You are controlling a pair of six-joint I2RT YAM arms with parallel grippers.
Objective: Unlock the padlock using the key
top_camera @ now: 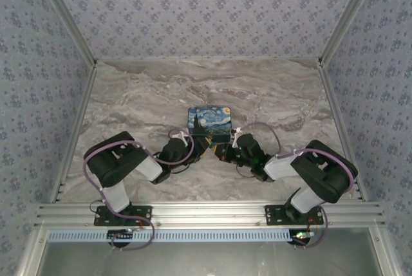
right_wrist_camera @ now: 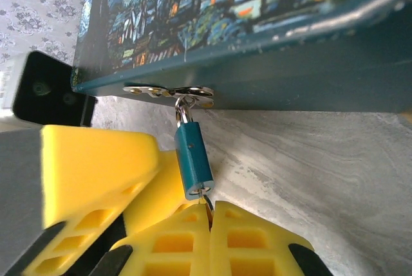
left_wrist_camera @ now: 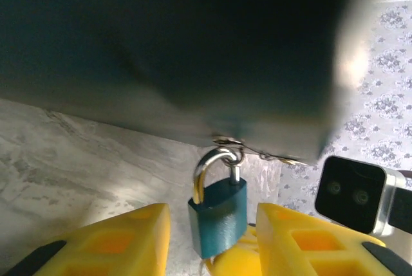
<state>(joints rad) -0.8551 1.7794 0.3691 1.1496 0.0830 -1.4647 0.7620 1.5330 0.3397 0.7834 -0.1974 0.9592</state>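
The small teal padlock (left_wrist_camera: 219, 215) hangs by its metal shackle (left_wrist_camera: 214, 165) from the hasp (right_wrist_camera: 170, 91) on the front of the starry-night box (top_camera: 209, 121). My left gripper (left_wrist_camera: 212, 240) is open, with a yellow finger (left_wrist_camera: 112, 244) on each side of the lock body and gaps between them. In the right wrist view the padlock (right_wrist_camera: 193, 160) hangs just above my right gripper (right_wrist_camera: 211, 215). That gripper is shut on the key (right_wrist_camera: 208, 200), whose thin metal blade enters the lock's underside. Both grippers meet at the box front, the left gripper (top_camera: 201, 145) beside the right gripper (top_camera: 224, 152).
The box stands mid-table on the marble top (top_camera: 129, 102), with patterned walls (top_camera: 206, 6) around. The left gripper's yellow finger (right_wrist_camera: 96, 160) crowds close beside the lock. The right wrist's black camera block (left_wrist_camera: 351, 192) sits just right of the left gripper.
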